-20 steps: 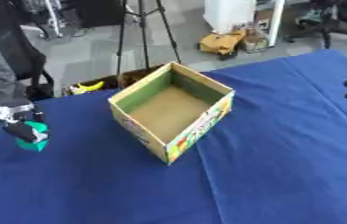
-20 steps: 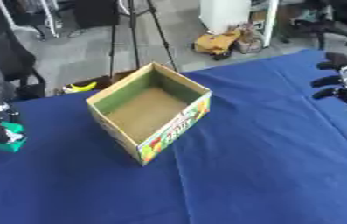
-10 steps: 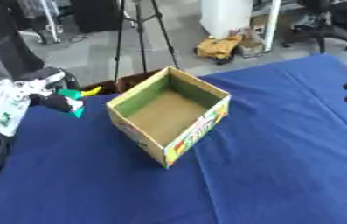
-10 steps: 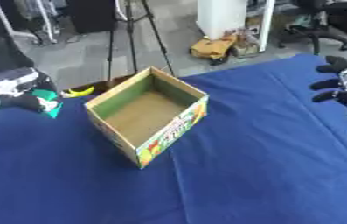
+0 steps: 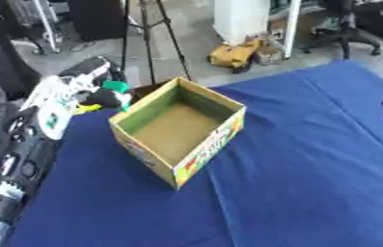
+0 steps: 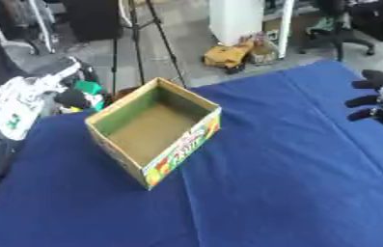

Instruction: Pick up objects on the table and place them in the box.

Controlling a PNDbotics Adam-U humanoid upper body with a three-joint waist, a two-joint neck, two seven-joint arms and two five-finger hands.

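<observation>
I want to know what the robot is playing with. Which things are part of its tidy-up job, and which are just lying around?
Part of the job:
- open cardboard box with green inside walls
- small green object held in the left hand beside the box
- blue cloth-covered table

Just lying about:
- yellow-brown thing on the floor
- black tripod legs
- right hand, idle at the table's right edge

On my left hand point(image 5: 80, 87) I see white and silver shells over black fingers. Its forearm is white with a small green mark, and lower down it becomes black with silver round joints. My right hand point(image 6: 380, 96) is black, with one small pale patch.
</observation>
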